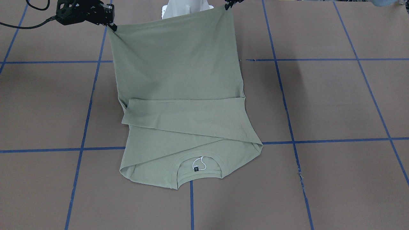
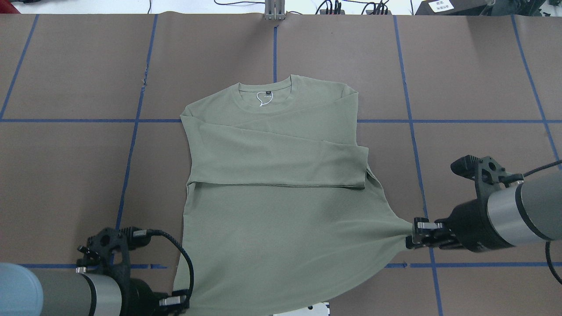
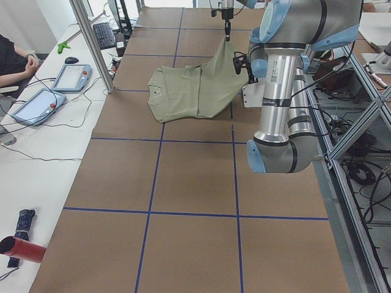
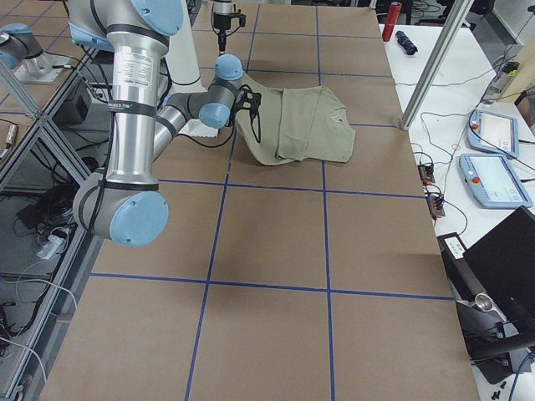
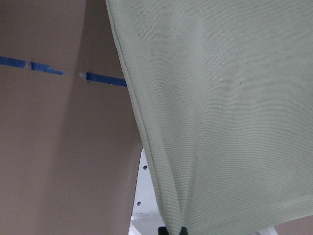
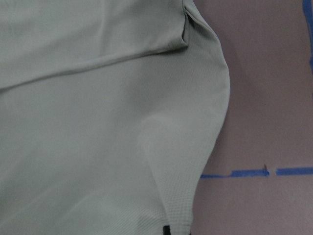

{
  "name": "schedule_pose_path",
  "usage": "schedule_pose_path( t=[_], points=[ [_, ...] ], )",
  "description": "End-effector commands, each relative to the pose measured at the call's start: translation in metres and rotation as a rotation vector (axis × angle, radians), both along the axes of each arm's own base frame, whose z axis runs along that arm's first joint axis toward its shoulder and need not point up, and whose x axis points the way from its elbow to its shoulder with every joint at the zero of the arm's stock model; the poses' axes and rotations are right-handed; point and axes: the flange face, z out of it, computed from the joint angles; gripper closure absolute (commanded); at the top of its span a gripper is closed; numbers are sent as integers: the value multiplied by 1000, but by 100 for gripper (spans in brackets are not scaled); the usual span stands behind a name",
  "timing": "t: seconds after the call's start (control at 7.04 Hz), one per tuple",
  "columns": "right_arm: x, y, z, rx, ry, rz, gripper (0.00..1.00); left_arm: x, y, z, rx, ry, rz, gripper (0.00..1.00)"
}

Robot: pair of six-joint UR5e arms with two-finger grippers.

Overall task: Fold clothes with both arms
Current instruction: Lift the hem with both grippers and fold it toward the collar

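Observation:
The sage-green shirt [image 2: 281, 210] lies on the brown table with its collar [image 2: 264, 94] and black neck label [image 1: 196, 168] at the far side from the robot. Both sleeves are folded across the chest. My left gripper [image 2: 174, 302] is shut on the hem's left corner. My right gripper [image 2: 412, 235] is shut on the hem's right corner. The hem end is lifted off the table and stretched between them [image 1: 179, 48]. In the left wrist view the cloth [image 5: 220, 122] bunches into the pinch at the bottom edge. The right wrist view shows the cloth [image 6: 98, 122] the same way.
The white base pedestal [image 1: 187, 8] stands just behind the lifted hem. Blue tape lines [image 2: 131, 145] grid the brown table. A metal post [image 3: 91, 43], control pendants [image 3: 70, 76] and a red cylinder [image 3: 21, 249] sit along the operators' side.

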Motion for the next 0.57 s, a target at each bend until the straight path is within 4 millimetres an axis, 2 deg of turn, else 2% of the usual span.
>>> schedule_pose_path(
  t=[0.0,0.14,0.28,0.43],
  points=[
    [-24,-84,-28,37,-46,124,100,-34,-89,8,90,-40,-117,100],
    [-28,-124,-37,44,-47,179,100,-35,-134,11,122,-69,-168,100],
    [-30,-158,-47,91,-44,216,100,-19,-169,14,120,-105,-207,100],
    [-40,-201,-48,139,-10,241,100,-2,-201,9,111,-124,-242,100]
  ],
)
